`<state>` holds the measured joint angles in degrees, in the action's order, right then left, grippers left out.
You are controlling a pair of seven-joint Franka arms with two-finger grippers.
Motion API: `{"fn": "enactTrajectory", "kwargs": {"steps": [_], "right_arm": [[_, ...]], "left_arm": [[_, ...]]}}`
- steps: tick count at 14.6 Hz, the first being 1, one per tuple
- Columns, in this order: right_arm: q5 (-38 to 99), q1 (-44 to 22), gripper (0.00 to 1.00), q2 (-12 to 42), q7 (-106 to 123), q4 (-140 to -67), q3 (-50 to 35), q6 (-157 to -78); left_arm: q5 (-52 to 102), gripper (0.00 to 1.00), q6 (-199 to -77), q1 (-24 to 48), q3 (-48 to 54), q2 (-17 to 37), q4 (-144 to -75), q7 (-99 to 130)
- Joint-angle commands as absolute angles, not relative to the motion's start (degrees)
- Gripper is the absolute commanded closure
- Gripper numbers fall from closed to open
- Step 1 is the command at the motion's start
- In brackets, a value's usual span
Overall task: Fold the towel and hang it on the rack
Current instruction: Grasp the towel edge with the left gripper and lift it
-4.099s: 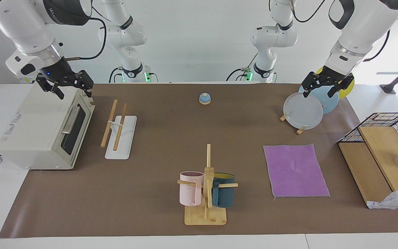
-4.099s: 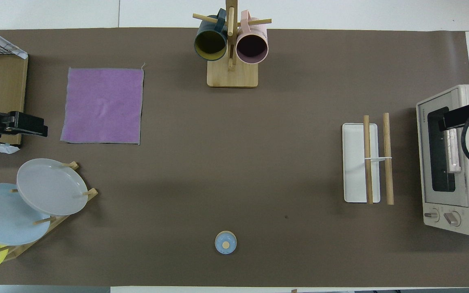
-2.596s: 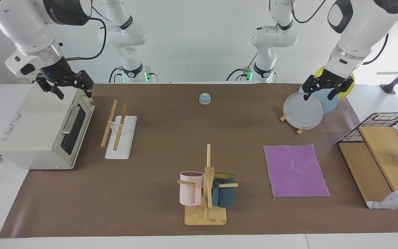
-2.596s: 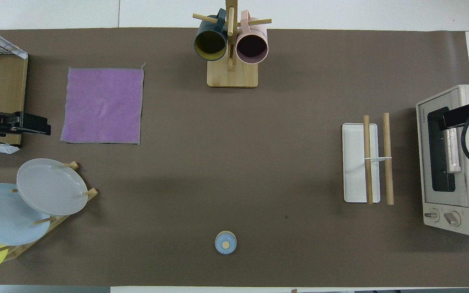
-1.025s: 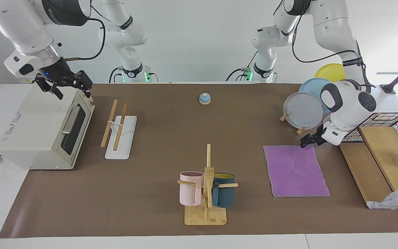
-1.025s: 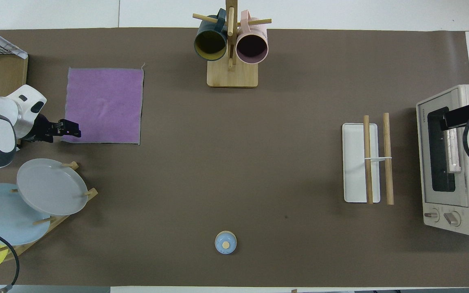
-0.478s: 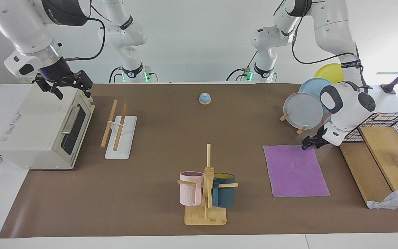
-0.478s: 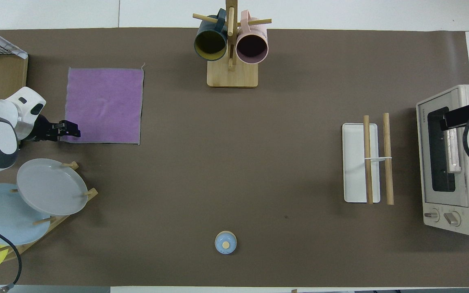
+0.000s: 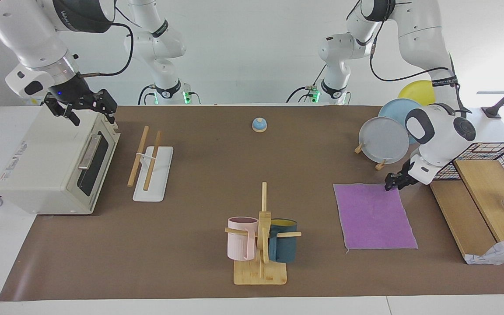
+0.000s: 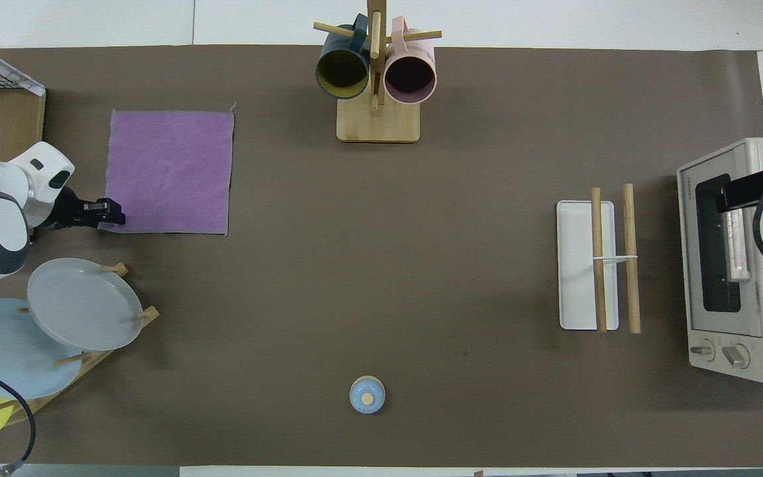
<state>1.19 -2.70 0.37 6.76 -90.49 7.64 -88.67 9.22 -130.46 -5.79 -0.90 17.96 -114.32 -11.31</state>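
Note:
The purple towel [image 9: 372,216] [image 10: 169,172] lies flat and unfolded on the brown mat, toward the left arm's end of the table. My left gripper [image 9: 388,186] [image 10: 116,215] is low at the towel's corner nearest the robots and the wooden shelf, right at the cloth's edge. The rack [image 9: 149,162] [image 10: 610,265], two wooden rods over a white base, stands bare beside the toaster oven. My right gripper [image 9: 88,111] [image 10: 749,189] waits open above the toaster oven, holding nothing.
A mug tree [image 9: 260,236] [image 10: 376,73] with a pink and a teal mug stands farthest from the robots. A plate stand [image 9: 383,140] [image 10: 77,305], a blue bell [image 9: 259,124] [image 10: 367,395], a toaster oven [image 9: 55,162] [image 10: 739,258] and a wooden shelf with a wire basket [image 9: 479,192] [image 10: 4,126] ring the mat.
My left arm swung down from over the plates to the towel's near corner and has settled lower onto its edge. The right arm has not moved.

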Motion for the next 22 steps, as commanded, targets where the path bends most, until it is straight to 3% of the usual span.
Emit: {"fn": "enactTrajectory", "kwargs": {"steps": [1,9,22], "right_arm": [[1.8,-2.4,0.0,-0.7,7.9,-91.8,7.6,-88.9],[1.8,-2.4,0.0,-0.7,7.9,-91.8,7.6,-89.0],[1.8,-2.4,0.0,-0.7,7.9,-91.8,7.6,-88.9]], "left_arm": [[10.5,0.56,-131.7,-6.2,-0.8,18.1,-114.4,-13.2],[10.5,1.0,-131.8,-6.1,-0.8,18.5,-113.9,-16.6],[9.6,1.0,-131.7,-2.3,-0.6,17.7,-110.9,-24.0]]}}
